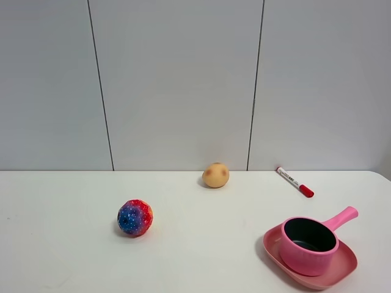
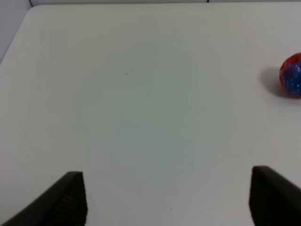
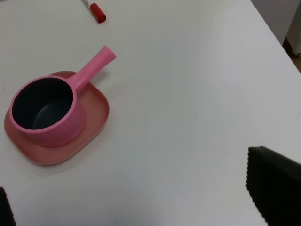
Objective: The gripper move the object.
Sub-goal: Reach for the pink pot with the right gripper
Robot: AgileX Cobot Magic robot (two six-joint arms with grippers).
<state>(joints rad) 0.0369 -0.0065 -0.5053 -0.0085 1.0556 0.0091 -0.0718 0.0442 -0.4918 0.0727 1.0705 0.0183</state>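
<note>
The pink toy saucepan [image 1: 308,245] with a dark inside stands upright on a flat pink plate [image 1: 339,272] at the front right of the white table, its handle [image 1: 341,217] pointing to the back right. It also shows in the right wrist view [image 3: 47,112], on the plate [image 3: 96,113]. Neither arm appears in the exterior high view. My left gripper [image 2: 167,200] is open and empty over bare table. My right gripper [image 3: 136,207] is open and empty; its black fingertips [image 3: 273,181] show at the frame edge.
A blue-and-red speckled ball [image 1: 135,217] lies at the centre left, also seen in the left wrist view [image 2: 291,75]. A tan round toy [image 1: 215,175] sits near the back wall. A white marker with a red cap [image 1: 294,181] lies at the back right, its cap in the right wrist view [image 3: 97,12].
</note>
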